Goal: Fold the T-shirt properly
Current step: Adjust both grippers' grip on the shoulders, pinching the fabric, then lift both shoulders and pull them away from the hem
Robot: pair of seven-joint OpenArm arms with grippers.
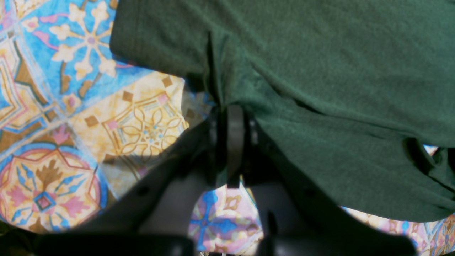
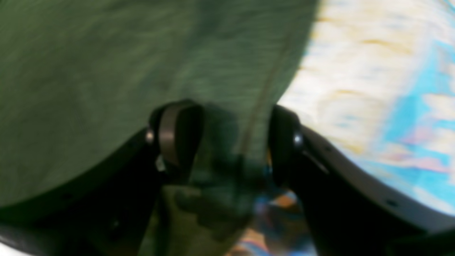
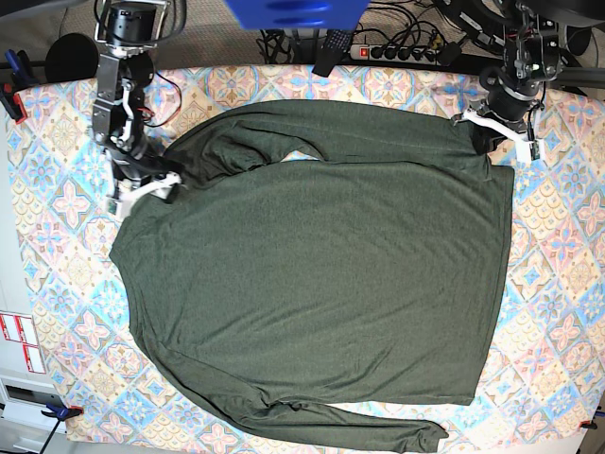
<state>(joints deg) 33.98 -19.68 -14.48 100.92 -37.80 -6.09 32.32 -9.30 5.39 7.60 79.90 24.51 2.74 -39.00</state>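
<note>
I see the T-shirt, dark green with long sleeves, spread flat across most of the table, which wears a bright patterned cloth. One sleeve lies folded across the top edge, another along the bottom. My left gripper has its jaws pinched tight on a bunched edge of the fabric at the far corner. My right gripper sits at the opposite corner, jaws spread wide with cloth lying between them, not clamped.

Left gripper clamped, right gripper agape
</note>
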